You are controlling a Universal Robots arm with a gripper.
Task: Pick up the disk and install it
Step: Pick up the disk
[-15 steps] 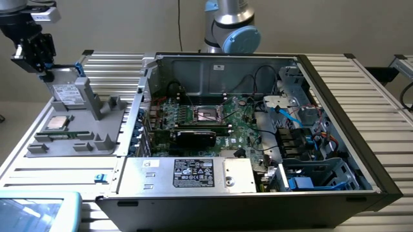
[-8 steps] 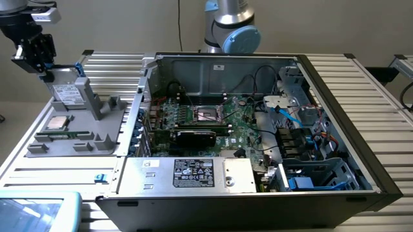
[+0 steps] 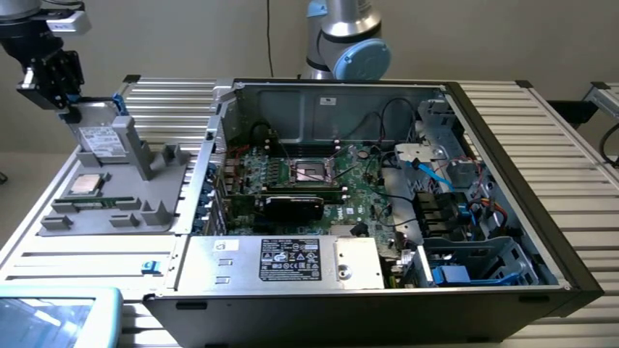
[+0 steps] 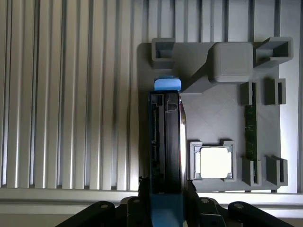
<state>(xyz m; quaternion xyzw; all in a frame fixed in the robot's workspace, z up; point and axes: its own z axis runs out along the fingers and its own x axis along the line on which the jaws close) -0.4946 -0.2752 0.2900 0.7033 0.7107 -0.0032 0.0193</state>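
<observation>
Since ppl usually ask what's sitting in what, exterior view first. Grey tray [image 3: 169, 196] on the ribbed table [image 3: 541, 138], at the exterior view's left, has the disk [image 3: 101, 138] standing on edge at its far end. Label faces the cam, blue bracket [image 3: 119, 104] runs along the disk's far edge. The gripper [image 3: 69, 109] is at the disk's top corner, pinching it. Can't tell if the disk's lower edge rests on the tray or is just off it.

Same tray has a square chip [image 3: 87, 183] in its pocket and a RAM stick [image 3: 82, 204] in a slot just in front of that. The PC case [image 3: 503, 145] lies open w/ a board and its socket [image 3: 314, 170], a black card [image 3: 295, 206] and a PSU [image 3: 280, 261] inside. The drive cage [image 3: 483, 254], near corner on the exterior view's right, holds another blue-bracketed unit [image 3: 450, 275]. Arm above the gripper is cut off by the frame.

Wrist view: disk [image 4: 168, 137] is seen edge-on w/ the bracket [image 4: 167, 84] tab at its far end. The dark fingers [image 4: 143, 191] are pressed one on each face. Chip [image 4: 215, 162] sits in its pocket just beside the disk, RAM stick [image 4: 250, 127] in its slot past that. Disk hides the tray under it, so no read on contact there either.
</observation>
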